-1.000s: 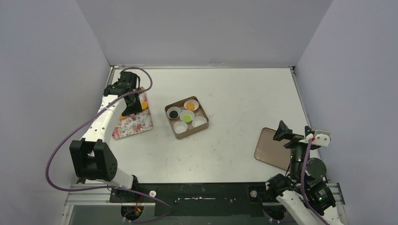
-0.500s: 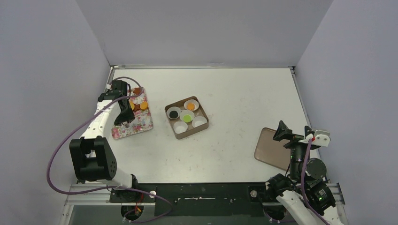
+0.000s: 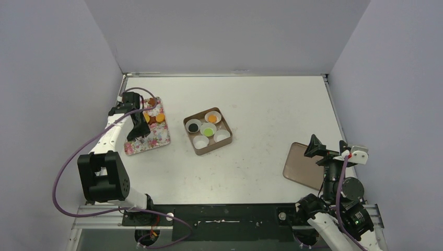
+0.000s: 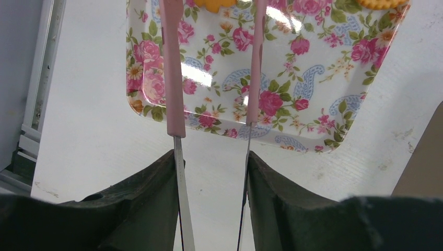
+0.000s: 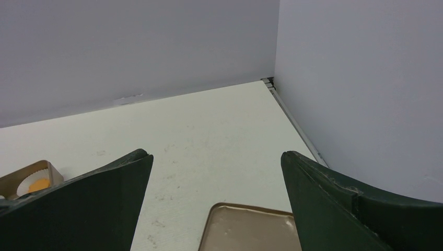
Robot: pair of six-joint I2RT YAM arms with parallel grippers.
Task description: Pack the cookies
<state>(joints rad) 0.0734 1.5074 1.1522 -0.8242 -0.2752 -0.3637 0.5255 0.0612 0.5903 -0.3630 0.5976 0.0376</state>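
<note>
Left claw (image 4: pixel 211 161), gripping pink tongs (image 4: pixel 173 94), slid nearer over floral tray (image 4: pixel 324 94); right claw (image 5: pixel 215 155) gapes.

White arm links (image 3: pixel 111 135), black joints (image 3: pixel 104 180), purple cable (image 3: pixel 53 192)

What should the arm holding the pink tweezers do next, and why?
Probably the left gripper should ease the tweezers down around the orange cookie, ready to pinch it. That cookie lies on the floral tray between the spread pink arms, whose tips are cut off from view, and the box has empty paper cups waiting.
</note>
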